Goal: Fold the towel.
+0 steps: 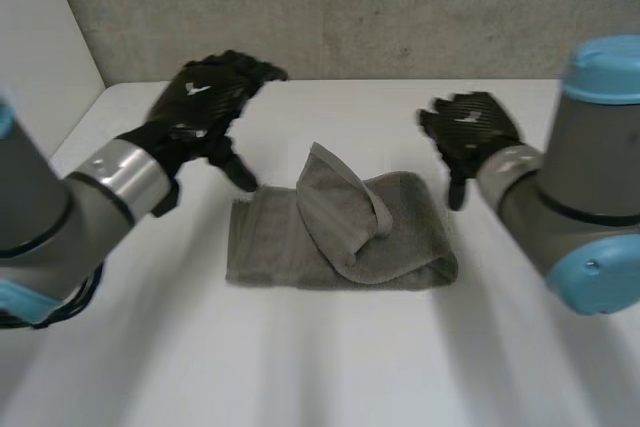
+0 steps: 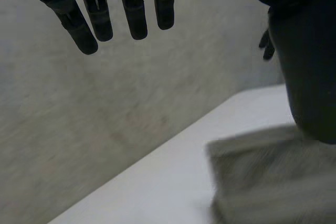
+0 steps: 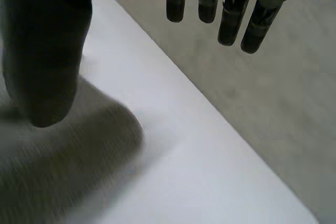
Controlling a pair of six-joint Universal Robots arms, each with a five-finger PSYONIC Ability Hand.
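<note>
A grey towel (image 1: 340,232) lies folded in the middle of the white table (image 1: 320,357), with a loose flap bunched up on top of it. My left hand (image 1: 205,102) hovers above the table beyond the towel's left end, fingers (image 2: 94,17) straight and holding nothing. My right hand (image 1: 470,132) hangs just past the towel's right end, fingers (image 3: 226,9) straight and empty. In the left wrist view the towel (image 2: 268,177) lies below the thumb. The right wrist view has the towel (image 3: 63,166) under its thumb.
A grey concrete wall (image 1: 330,2) rises right behind the table's far edge. A white panel (image 1: 40,37) stands at the left side.
</note>
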